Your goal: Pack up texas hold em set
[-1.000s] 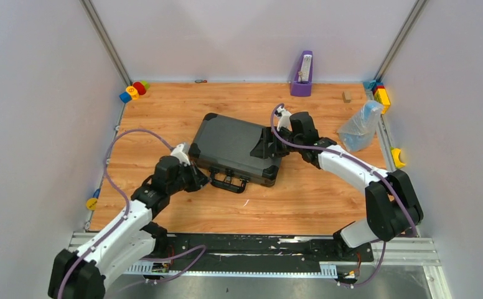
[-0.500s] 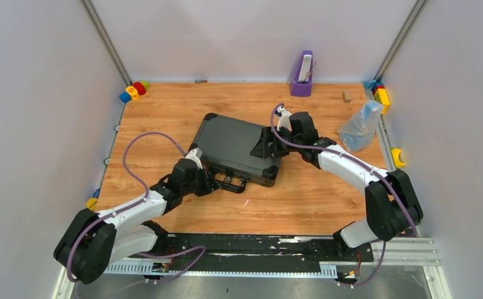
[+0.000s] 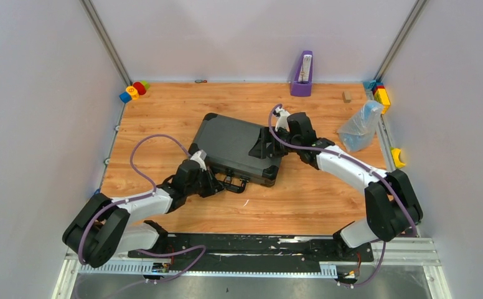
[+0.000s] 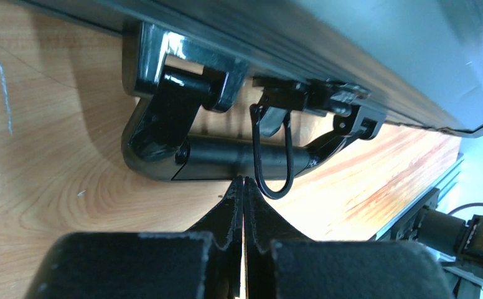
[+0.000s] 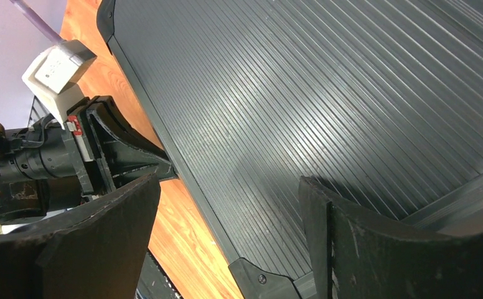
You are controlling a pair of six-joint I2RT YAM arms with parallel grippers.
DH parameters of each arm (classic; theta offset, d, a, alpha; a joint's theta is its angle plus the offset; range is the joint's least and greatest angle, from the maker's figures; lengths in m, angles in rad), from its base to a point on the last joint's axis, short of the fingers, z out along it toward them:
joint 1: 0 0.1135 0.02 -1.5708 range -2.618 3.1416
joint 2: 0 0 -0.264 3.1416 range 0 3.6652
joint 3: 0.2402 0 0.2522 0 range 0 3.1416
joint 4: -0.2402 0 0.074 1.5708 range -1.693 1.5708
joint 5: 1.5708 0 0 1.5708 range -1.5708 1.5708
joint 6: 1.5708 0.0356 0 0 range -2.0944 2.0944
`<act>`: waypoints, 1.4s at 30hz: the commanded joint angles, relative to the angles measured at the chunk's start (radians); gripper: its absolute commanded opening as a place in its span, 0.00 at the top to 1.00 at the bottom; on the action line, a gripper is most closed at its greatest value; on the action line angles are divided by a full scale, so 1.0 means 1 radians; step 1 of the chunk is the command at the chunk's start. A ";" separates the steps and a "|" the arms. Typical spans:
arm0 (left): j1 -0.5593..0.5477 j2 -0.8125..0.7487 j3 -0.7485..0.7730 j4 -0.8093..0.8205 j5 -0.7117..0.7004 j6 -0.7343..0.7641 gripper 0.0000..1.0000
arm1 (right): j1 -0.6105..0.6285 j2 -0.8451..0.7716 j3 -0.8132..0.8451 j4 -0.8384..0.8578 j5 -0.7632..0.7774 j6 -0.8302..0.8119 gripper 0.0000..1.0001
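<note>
The shut briefcase (image 3: 236, 149) lies mid-table (image 3: 314, 205), the right gripper (image 3: 264, 146) spread wide over its lid and the left gripper (image 4: 244, 184) clenched empty at the latch loop (image 4: 255, 156); a misaimed push may miss the loop or slide the case.

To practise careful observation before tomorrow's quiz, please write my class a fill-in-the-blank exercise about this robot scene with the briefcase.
1. The dark grey briefcase on the wooden table has its ribbed lid ___.
2. The left claw, its tips near the black handle, is fully ___.
3. The right claw, over that lid, is ___.
4. The metronome at the far edge is coloured ___.
Missing words: closed; shut; open; purple.
</note>
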 commanded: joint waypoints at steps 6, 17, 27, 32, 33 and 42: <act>-0.002 -0.064 0.055 0.045 -0.050 -0.008 1.00 | 0.027 -0.016 -0.038 -0.120 0.013 0.009 0.17; -0.001 -0.049 0.089 0.052 -0.089 0.011 1.00 | 0.040 -0.028 -0.049 -0.122 0.015 0.011 0.17; -0.001 0.003 0.088 0.130 -0.100 -0.003 1.00 | 0.044 -0.044 -0.060 -0.125 0.024 0.011 0.17; -0.001 0.046 0.046 0.275 -0.093 -0.060 1.00 | 0.045 -0.045 -0.061 -0.125 0.025 0.012 0.17; -0.001 0.047 0.041 0.289 -0.094 -0.063 1.00 | 0.045 -0.046 -0.061 -0.127 0.024 0.013 0.17; -0.002 -0.076 0.056 0.181 -0.154 -0.052 1.00 | 0.074 -0.028 -0.050 -0.148 0.049 -0.016 0.15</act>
